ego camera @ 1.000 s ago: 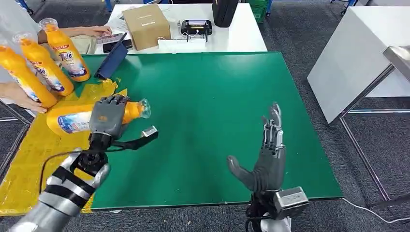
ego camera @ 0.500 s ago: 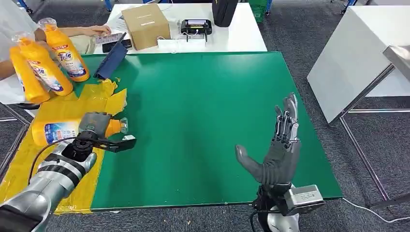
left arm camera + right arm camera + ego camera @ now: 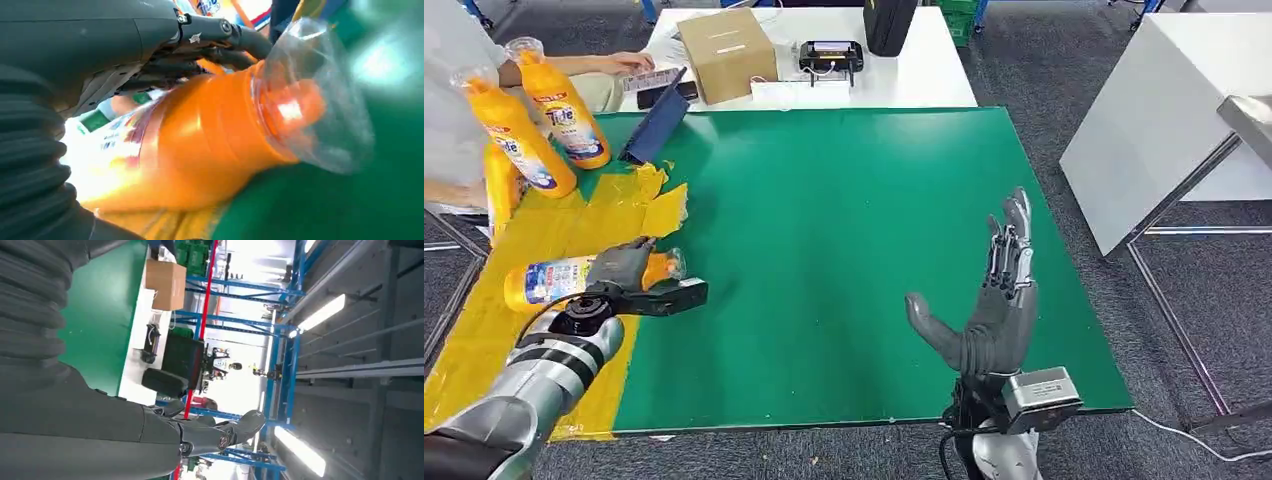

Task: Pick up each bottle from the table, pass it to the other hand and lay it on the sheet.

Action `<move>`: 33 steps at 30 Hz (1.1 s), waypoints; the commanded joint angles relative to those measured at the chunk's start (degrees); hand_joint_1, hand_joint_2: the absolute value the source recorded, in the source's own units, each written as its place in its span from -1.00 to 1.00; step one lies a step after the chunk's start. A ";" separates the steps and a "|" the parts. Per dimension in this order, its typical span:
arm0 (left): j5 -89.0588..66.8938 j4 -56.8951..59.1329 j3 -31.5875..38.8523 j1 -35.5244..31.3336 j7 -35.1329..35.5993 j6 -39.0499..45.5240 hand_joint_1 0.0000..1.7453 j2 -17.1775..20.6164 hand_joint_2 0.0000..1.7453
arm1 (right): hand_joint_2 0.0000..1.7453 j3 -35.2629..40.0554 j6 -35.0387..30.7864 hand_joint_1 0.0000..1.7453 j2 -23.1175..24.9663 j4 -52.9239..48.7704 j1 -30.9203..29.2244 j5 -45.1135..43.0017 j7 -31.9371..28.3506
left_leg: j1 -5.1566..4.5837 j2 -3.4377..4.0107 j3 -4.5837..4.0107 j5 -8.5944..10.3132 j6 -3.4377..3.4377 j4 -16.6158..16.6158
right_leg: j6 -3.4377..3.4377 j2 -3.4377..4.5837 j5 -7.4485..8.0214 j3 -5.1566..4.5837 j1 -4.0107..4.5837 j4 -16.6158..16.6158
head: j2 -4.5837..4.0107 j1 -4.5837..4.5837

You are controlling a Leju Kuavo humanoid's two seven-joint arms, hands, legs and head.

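Observation:
An orange bottle point(image 3: 549, 279) with a clear cap lies on its side on the yellow sheet point(image 3: 484, 330), cap pointing at the green mat. My left hand point(image 3: 627, 267) is open beside it near the neck. In the left wrist view my fingers point(image 3: 215, 52) are straight and open beside the orange bottle point(image 3: 210, 145). My right hand point(image 3: 996, 300) stands upright and open above the mat's near right part, holding nothing. Two more orange bottles point(image 3: 512, 128) point(image 3: 561, 104) stand at the sheet's far end. A third bottle point(image 3: 496, 188) is at the left edge, partly hidden by a blurred white sleeve.
The green mat point(image 3: 854, 200) covers the table. Behind it a white table carries a cardboard box point(image 3: 725, 52), a black device point(image 3: 829, 55) and a dark tablet point(image 3: 656, 124). A person's hand point(image 3: 619, 65) rests at the back left. Another white table point(image 3: 1149, 120) stands at the right.
My left hand carried the bottle left and down until it lay on the yellow sheet. My right hand rose a little and shifted right. A person shifted one standing bottle at the left.

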 commanded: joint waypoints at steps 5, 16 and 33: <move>2.82 -6.17 4.25 4.59 -2.89 3.86 -1.00 -2.63 1.00 | 1.00 -1.82 -0.31 -1.00 -1.73 3.43 0.61 1.37 0.90 | 0.05 -0.10 0.27 -0.14 -0.04 -0.02 | -0.05 0.20 -0.13 0.29 0.00 -0.06 | 0.00 0.00; 41.09 -59.30 9.88 36.61 -27.38 12.42 -1.00 -7.22 1.00 | 1.00 -6.02 -0.80 -1.00 -4.20 -0.30 11.16 5.66 1.43 | -0.04 -0.05 0.27 -0.20 0.01 -0.10 | 0.01 0.18 -0.16 0.26 -0.08 -0.13 | 0.00 -0.02; 61.05 -65.40 3.22 48.65 -31.45 -1.30 -1.00 -9.20 1.00 | 1.00 -14.00 1.19 -1.00 -3.31 -3.10 19.73 2.13 1.39 | -0.13 -0.10 0.31 -0.65 0.04 -0.05 | 0.18 0.15 -0.52 0.26 -0.18 -0.09 | 0.00 -0.02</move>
